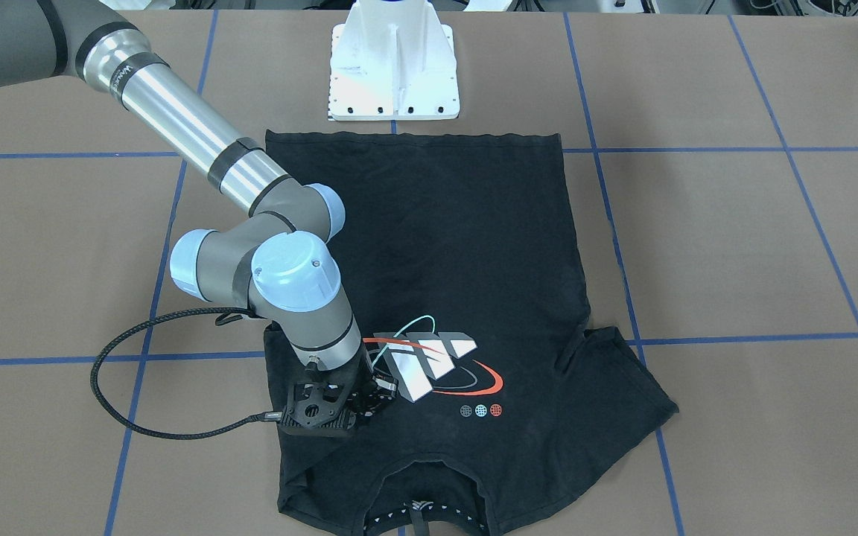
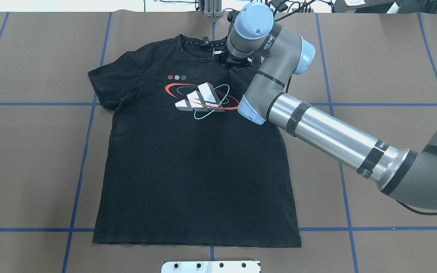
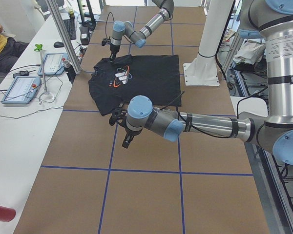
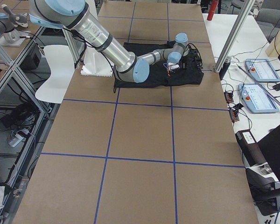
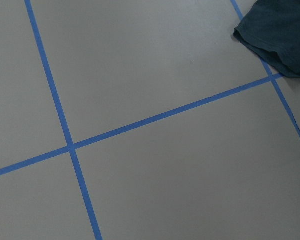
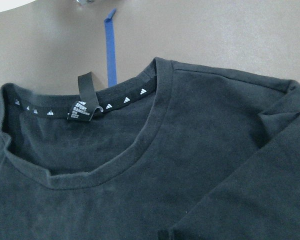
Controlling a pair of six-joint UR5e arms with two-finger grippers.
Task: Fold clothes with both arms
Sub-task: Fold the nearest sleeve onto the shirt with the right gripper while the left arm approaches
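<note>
The black T-shirt [image 1: 459,253] lies flat, print up, collar toward the far edge [image 2: 188,159]. One sleeve [image 2: 104,87] is spread out; the other is folded in over the shoulder [image 6: 270,165]. My right gripper [image 1: 373,394] hangs just above the shoulder by the collar [image 2: 233,62], closed, with cloth in it. The right wrist view looks down on the collar [image 6: 110,105]. My left gripper [image 3: 125,141] hovers over bare table beside the spread sleeve [image 5: 280,35], open.
The white pedestal mount [image 1: 395,67] stands at the shirt's hem side. Blue tape lines [image 2: 85,151] cross the brown table. A side bench with control tablets [image 3: 19,90] and an aluminium post [image 3: 63,34] runs along the collar side.
</note>
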